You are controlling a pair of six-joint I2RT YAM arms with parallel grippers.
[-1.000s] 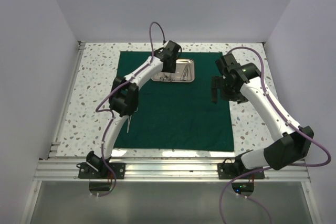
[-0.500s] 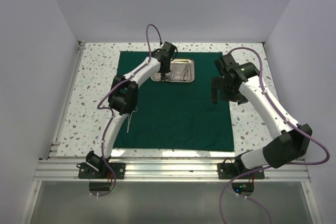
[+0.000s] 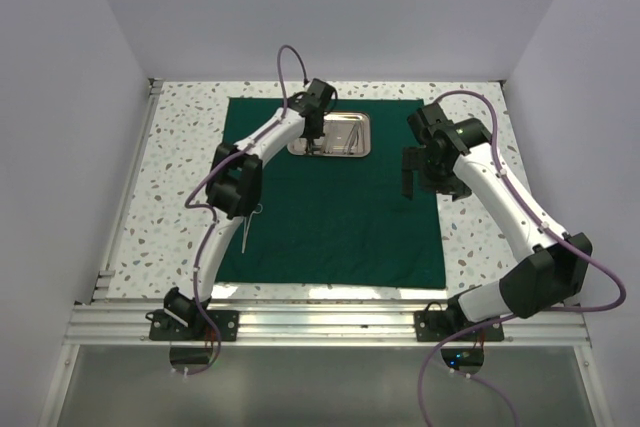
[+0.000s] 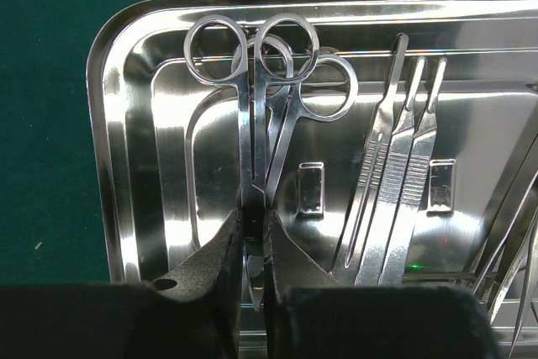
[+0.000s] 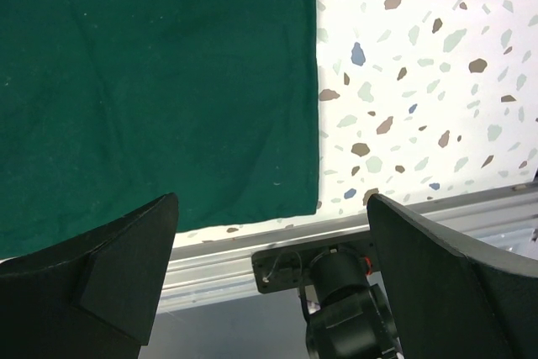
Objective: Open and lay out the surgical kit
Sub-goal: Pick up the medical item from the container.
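The dark green cloth (image 3: 330, 207) lies spread flat on the table. The steel tray (image 3: 355, 147) stands on its far middle part. In the left wrist view the tray (image 4: 118, 166) holds two ring-handled scissors (image 4: 248, 115) and several slim flat instruments (image 4: 395, 174). My left gripper (image 4: 252, 218) is down in the tray, its jaws closed on the scissors' blades. It also shows in the top view (image 3: 314, 143). One slim instrument (image 3: 246, 231) lies on the cloth's left side. My right gripper (image 3: 408, 175) hovers over the cloth's right edge, wide open and empty (image 5: 271, 201).
Speckled terrazzo table (image 5: 403, 81) surrounds the cloth. An aluminium rail (image 3: 320, 319) with both arm bases runs along the near edge. White walls close off the left, far and right sides. The left arm's elbow (image 3: 238, 187) hangs over the cloth's left part.
My left gripper has shifted slightly left and lower into the tray's left end. The right gripper has stayed in place and stays open.
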